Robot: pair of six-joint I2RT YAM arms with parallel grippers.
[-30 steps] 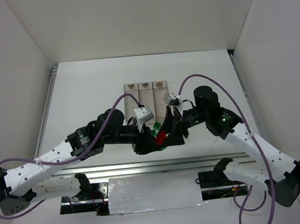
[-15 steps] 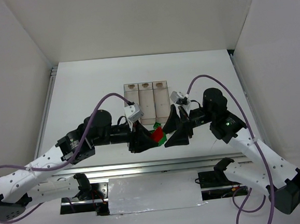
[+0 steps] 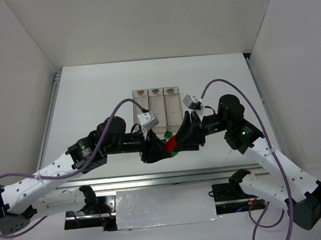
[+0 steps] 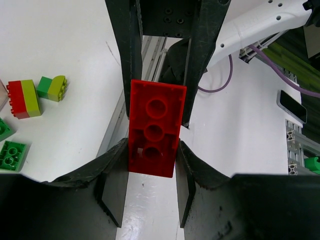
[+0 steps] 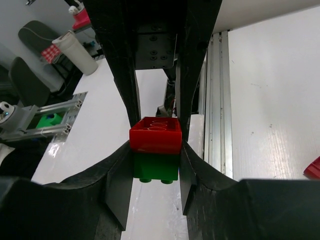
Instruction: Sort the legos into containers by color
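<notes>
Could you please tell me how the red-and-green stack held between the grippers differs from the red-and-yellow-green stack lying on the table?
The held stack pairs red with green; the loose stack pairs red with yellow-green. The held stack is clamped above the table by the left gripper and right gripper; the loose stack lies free on it. Both join a red brick to another colour.

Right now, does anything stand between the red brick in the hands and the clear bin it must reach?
Yes. A green brick is stuck to the red brick; the left hand pinches the red one, the right hand the green, near the bins.
</notes>
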